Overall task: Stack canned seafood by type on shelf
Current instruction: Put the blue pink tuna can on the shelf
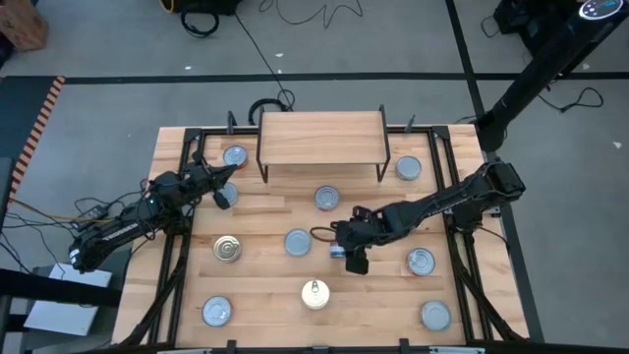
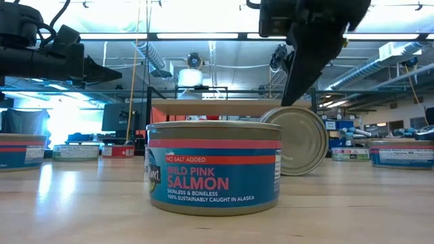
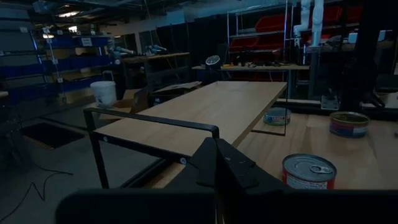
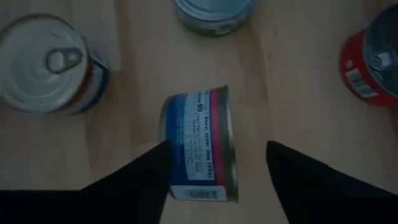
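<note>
The shelf [image 1: 319,138] stands at the table's far middle with nothing on its light-wood top. Several tins of canned seafood stand scattered upright on the table, among them a salmon tin [image 2: 213,166] near the front. One blue-and-pink-labelled tin [image 4: 199,152] is tipped onto its round side [image 2: 298,139] near the table's middle. My right gripper [image 4: 217,144] slants down over it, open, one finger on either side of the tin. My left gripper [image 1: 221,192] hangs shut and level at the left, near the shelf's left end. My right gripper stands astride the tipped tin from above. One fingertip [image 4: 163,149] lies at the tin's end rim [image 4: 168,134]; I cannot tell whether it touches. The other finger is apart from it. The tin rests on its side on the table.
Upright tins stand close around the tipped one: a white-topped one [image 4: 50,62], a bluish one [image 4: 214,12] and a red one [image 4: 373,59]. More tins sit at the table's corners [image 1: 435,315] and beside the shelf [image 1: 408,168]. Black rails [image 1: 462,246] run along both sides.
</note>
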Robot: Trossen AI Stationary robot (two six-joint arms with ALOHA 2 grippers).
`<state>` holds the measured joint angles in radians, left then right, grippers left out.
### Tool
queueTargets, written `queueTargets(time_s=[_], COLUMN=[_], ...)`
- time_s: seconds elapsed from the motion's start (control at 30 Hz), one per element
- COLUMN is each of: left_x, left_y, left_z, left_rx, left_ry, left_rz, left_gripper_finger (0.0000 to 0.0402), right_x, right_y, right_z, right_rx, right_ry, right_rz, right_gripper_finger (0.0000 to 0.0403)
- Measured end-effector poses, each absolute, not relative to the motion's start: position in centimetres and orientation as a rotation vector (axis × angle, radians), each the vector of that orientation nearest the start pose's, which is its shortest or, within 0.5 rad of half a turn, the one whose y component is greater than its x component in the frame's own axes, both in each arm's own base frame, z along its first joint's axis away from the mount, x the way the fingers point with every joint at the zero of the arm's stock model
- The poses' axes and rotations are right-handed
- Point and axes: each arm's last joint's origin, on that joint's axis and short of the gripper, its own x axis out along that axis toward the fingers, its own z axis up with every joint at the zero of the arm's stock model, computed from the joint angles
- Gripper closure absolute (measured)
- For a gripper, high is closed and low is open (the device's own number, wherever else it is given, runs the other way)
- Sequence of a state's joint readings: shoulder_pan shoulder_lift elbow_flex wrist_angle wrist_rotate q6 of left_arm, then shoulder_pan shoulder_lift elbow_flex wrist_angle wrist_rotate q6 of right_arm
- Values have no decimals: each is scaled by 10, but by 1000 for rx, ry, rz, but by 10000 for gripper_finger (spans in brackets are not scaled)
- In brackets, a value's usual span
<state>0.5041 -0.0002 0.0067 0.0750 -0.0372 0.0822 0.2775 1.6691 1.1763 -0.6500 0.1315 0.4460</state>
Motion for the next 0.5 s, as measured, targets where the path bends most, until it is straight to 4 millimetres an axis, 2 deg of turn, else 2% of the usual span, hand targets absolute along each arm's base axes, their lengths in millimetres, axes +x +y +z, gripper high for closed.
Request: queueTargets(time_s=[0.23, 0.33, 0.5], left_x=[84, 84, 84], left_y=[48, 48, 48], left_z=[173, 173, 173], left_rx=[96, 96, 97], left_ry=[-58, -58, -57], left_rz=[539, 539, 538], left_gripper_finger=[398, 398, 398], right_x=[325, 322, 323], right_y=[95, 92, 82], right_z=[201, 192, 199], right_rx=[148, 101, 90], right_ry=[1148, 1201, 1179], right_rz=[-110, -118, -150], right_gripper_finger=[80, 74, 81])
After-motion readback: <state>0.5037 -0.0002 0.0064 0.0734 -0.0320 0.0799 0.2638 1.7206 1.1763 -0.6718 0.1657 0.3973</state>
